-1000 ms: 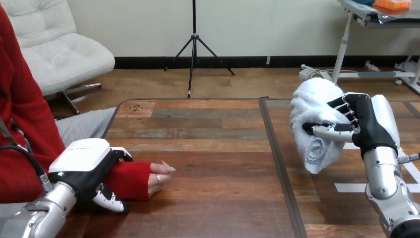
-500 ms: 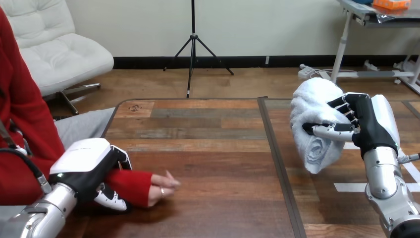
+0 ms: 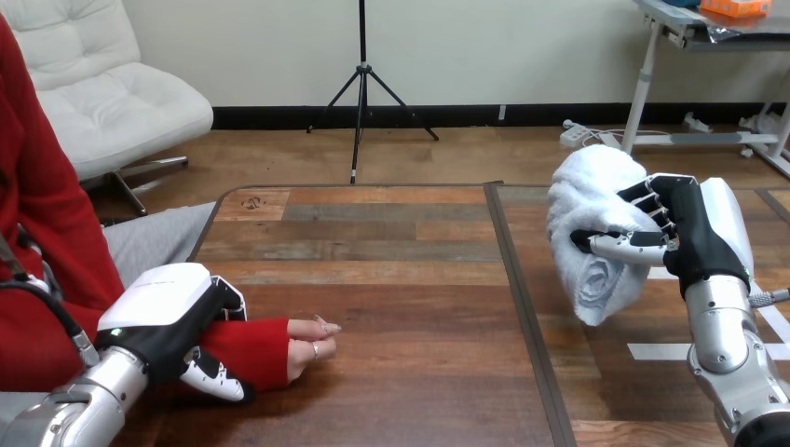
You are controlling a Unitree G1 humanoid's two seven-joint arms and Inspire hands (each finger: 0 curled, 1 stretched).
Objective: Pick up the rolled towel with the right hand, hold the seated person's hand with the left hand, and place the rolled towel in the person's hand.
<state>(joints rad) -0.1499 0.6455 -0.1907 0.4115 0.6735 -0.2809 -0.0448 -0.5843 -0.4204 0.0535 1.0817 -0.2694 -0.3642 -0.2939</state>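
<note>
**Towel clamped in the right hand, left hand wrapped on the wrist**

The right hand [image 3: 694,242] is up off the table [image 3: 401,279] over on the right side, and it has the rolled towel [image 3: 589,209] properly clamped. Its fingers [image 3: 657,200] curl over the far side of the roll and the thumb [image 3: 619,247] presses in from the near side, so the towel is squeezed right between them. The roll is tilted. Its top pokes out above the fingers and its spiral end hangs out below the thumb, facing down and toward the camera. No part of the towel touches the wood.

Down in the near left corner, the left hand [image 3: 163,312] is closed on the person's wrist, over the red sleeve [image 3: 251,345]. The fingers wrap over the top of the cuff and the thumb [image 3: 214,377] hooks in from the near side underneath. The wrist sits in that grip, low on the table.

The person's hand [image 3: 309,340] sticks out just past those fingers, pointing right toward the middle of the table. It's loosely curled and resting on the wood. I honestly can't tell whether the palm is turned up.

The towel and the person's hand are well apart, with a wide stretch of bare table between them.
</note>
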